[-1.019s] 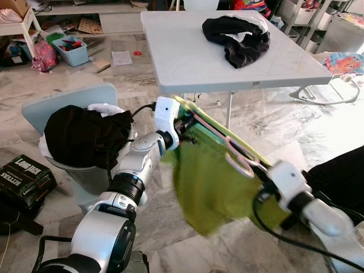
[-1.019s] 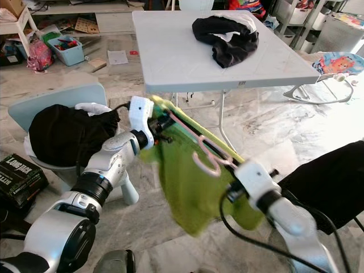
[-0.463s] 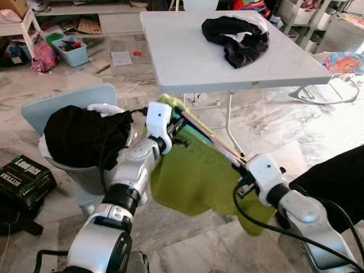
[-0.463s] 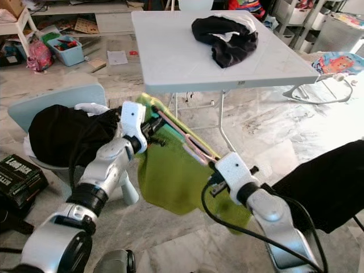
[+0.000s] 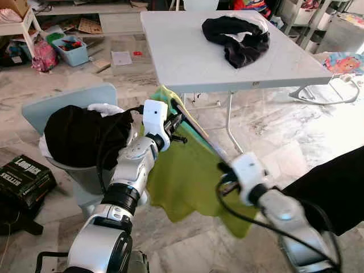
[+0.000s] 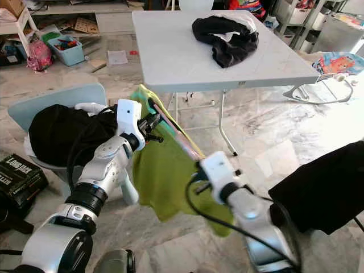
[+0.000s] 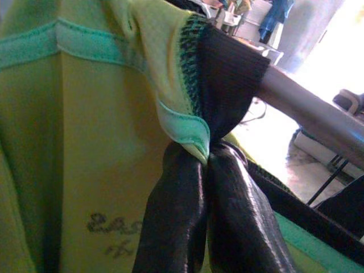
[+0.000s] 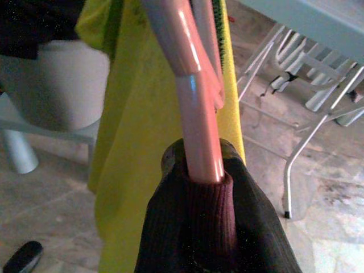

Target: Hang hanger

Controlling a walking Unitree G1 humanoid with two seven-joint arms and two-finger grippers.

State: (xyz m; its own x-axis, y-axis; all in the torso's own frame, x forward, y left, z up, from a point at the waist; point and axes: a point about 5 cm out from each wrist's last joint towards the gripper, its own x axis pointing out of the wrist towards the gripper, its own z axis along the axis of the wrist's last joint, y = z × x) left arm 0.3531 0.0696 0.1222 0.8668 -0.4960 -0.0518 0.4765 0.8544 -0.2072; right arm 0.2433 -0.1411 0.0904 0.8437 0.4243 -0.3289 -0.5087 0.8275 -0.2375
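1. The left gripper (image 7: pixel 207 165) is pinched shut on the neckline of the lime-green shirt (image 5: pixel 187 176), its black fingers (image 7: pixel 176 216) closed together on the teal-trimmed collar. It sits slightly nearer the table edge than half a second ago.
2. The right gripper (image 8: pixel 202 170) is clamped around the pink hanger (image 8: pixel 187 74), which runs up out from between its fingers. The right arm has drawn in toward the left gripper and now looks blurred.
3. The hanger (image 5: pixel 196 128) spans between the two grippers as a slanted bar, steeper than before, with the shirt draped from it and hanging above the marble floor (image 5: pixel 273 125).
4. Behind stands the white folding table (image 5: pixel 187 57) carrying a black garment (image 5: pixel 239 37).
5. To the robot's left, a pale blue chair (image 5: pixel 62 102) holds dark clothes (image 5: pixel 79 136).
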